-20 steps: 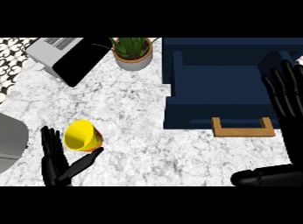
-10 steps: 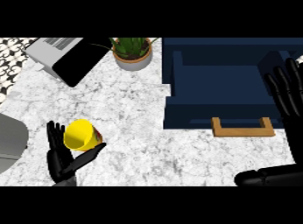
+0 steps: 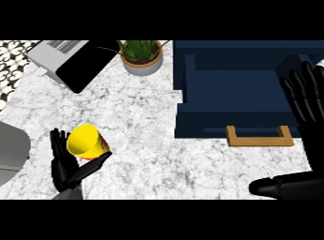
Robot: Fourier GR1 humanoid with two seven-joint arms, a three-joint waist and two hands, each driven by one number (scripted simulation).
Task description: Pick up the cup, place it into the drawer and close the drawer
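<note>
In the head view, the yellow cup [image 3: 86, 140] is resting against the straight fingers and thumb of the left hand [image 3: 66, 165] above the marble table [image 3: 151, 117]. The right hand [image 3: 315, 101] is held open, fingers straight, over the open navy drawer [image 3: 241, 89].

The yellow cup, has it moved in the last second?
Yes, slightly. The yellow cup has shifted a little toward the view's upper edge, toward the potted plant, with the left hand against it.
</note>
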